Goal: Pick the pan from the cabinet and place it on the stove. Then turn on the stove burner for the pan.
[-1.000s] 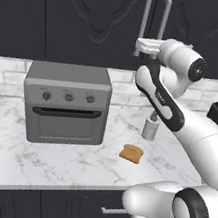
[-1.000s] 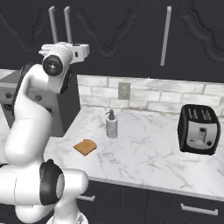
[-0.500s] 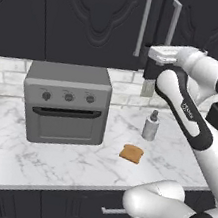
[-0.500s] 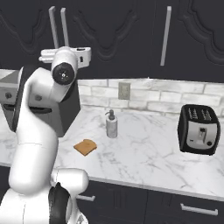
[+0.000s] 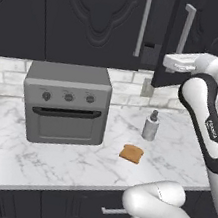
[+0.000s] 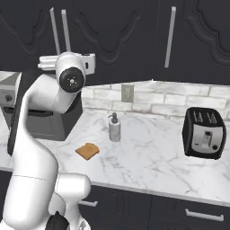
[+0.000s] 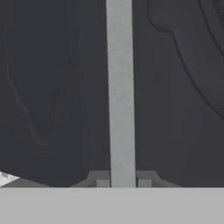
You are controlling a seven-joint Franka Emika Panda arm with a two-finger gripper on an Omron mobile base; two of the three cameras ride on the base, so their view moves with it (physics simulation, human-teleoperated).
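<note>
Since the earlier frame the near-black carved cabinet door point(image 5: 169, 40) has swung ajar; jaws pinch its silver bar handle point(image 7: 120, 92) at twelve o'clock, pulling the door open.

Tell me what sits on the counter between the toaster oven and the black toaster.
A slice of toast and a soap dispenser, both seen in the right base view.
</note>
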